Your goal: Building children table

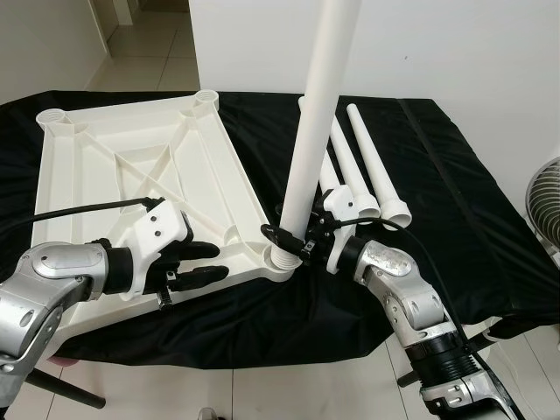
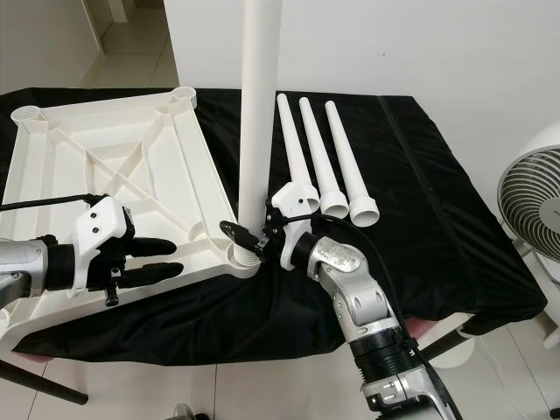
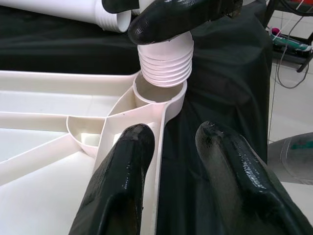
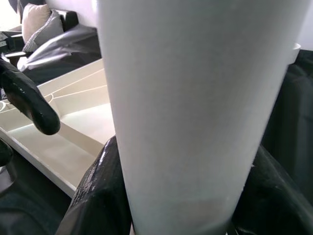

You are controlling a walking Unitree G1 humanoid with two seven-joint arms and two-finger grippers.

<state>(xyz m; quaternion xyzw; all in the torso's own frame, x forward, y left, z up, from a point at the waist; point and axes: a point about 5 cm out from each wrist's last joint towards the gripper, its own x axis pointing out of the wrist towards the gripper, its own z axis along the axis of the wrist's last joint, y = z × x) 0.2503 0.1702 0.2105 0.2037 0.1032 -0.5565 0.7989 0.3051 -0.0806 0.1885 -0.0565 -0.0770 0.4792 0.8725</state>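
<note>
The upturned white tabletop [image 1: 149,166] fills the left half of the frame on the black cloth [image 1: 455,201]. At centre stands the leg [image 1: 317,122], long axis vertical, its threaded end directly above the near corner socket [image 3: 159,95]. The right gripper [image 1: 293,238] clamps it low; the left gripper [image 1: 197,262], fingers parted, hovers above the tabletop's rim.

Threaded leg end [image 3: 165,63] just above corner socket [image 3: 159,93] of tabletop [image 3: 49,196]; left gripper [image 3: 171,171] fingers parted near socket.
</note>
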